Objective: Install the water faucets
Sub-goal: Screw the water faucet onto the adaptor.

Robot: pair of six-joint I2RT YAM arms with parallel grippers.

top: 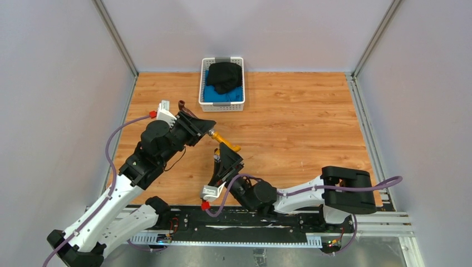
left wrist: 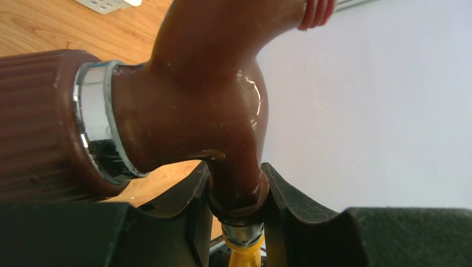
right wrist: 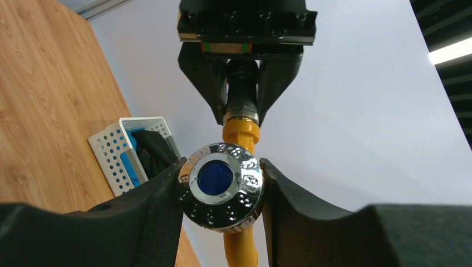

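The dark reddish-brown faucet (left wrist: 195,100) fills the left wrist view, and my left gripper (left wrist: 236,186) is shut on its neck, just above the silvery threaded end. That end meets the brass-yellow faucet (left wrist: 245,257) end to end. From above, the brown spout (top: 182,107) sticks out behind the left gripper (top: 201,127), and the yellow faucet (top: 225,142) runs from it toward my right gripper (top: 225,157). In the right wrist view, the right gripper (right wrist: 221,167) has both pads against a chrome knob (right wrist: 219,186) with a blue centre on the yellow faucet (right wrist: 240,133). Both faucets hang above the table.
A white perforated basket (top: 221,107) holding black and blue cloth stands at the back of the wooden table (top: 300,122); its corner (right wrist: 111,153) shows in the right wrist view. Grey walls close in both sides.
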